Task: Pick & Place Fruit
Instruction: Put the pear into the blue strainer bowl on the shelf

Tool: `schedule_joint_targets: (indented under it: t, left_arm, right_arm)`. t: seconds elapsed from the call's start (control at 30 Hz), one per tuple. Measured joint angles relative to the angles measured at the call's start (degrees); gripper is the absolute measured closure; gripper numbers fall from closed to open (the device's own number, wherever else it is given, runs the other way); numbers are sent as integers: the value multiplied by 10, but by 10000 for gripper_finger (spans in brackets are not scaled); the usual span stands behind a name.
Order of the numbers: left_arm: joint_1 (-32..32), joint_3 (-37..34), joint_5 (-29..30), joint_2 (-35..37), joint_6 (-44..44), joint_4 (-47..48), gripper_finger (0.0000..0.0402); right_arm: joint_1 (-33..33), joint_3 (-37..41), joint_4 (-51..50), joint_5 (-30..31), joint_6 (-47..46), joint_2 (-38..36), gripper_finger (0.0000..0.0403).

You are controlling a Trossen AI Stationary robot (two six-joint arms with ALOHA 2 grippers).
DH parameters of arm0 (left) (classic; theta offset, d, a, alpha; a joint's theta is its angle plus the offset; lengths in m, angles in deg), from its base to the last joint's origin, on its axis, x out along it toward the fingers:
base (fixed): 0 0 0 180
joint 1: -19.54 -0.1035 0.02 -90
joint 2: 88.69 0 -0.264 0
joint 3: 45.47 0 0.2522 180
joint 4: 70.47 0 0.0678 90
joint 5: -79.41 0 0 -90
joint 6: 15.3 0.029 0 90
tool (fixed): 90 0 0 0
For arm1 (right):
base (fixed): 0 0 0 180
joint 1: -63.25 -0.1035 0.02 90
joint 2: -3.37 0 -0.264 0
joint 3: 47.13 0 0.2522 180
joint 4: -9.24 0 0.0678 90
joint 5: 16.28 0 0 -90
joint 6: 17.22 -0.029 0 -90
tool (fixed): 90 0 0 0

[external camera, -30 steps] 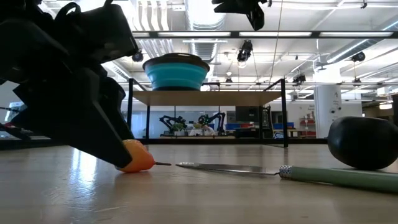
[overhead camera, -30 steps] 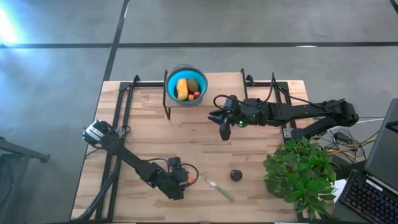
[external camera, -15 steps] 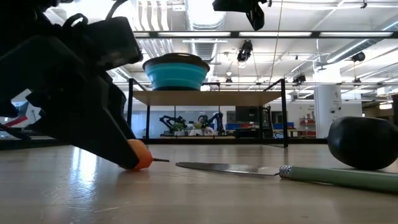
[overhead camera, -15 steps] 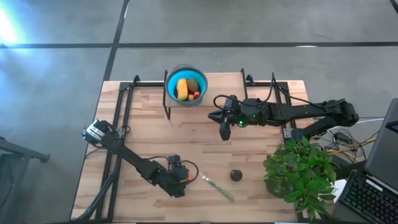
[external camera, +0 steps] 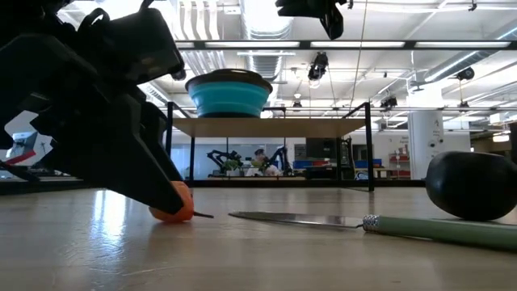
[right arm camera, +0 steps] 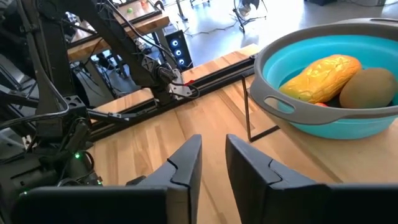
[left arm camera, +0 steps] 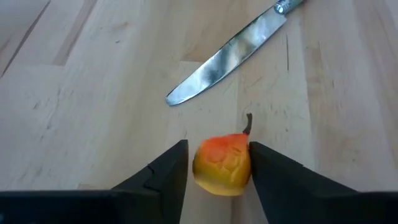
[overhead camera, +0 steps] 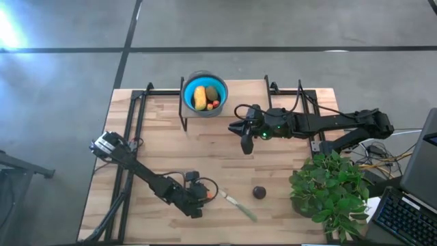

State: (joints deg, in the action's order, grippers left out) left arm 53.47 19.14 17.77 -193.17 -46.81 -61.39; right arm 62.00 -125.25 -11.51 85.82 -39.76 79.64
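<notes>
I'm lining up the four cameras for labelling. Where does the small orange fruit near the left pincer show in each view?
High view: small orange fruit at the left pincer, near the table's front edge.
Low view: on the tabletop, left of centre.
Left wrist view: between the fingers.
Right wrist view: not in it.
Shared landmark: the knife, just beside the fruit.

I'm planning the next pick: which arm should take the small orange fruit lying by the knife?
Left. The left gripper already straddles the orange fruit, one finger on each side, near the knife. The right gripper hangs empty, farther back near the bowl.
</notes>
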Motion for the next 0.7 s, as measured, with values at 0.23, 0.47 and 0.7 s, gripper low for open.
schedule_joint_targets:
  t: [0.23, 0.47, 0.7]
  left_arm:
    - [0, -4, 0, 0, 0, -3, 267]
    - [0, -4, -16, 6, -1, -2, 285]
    - [-1, -5, -4, 46, 0, 2, 286]
  right_arm:
    - [0, 0, 0, 0, 0, 0, 316]
    - [0, 0, 0, -2, -2, 0, 316]
    - [0, 0, -1, -5, -1, -3, 344]
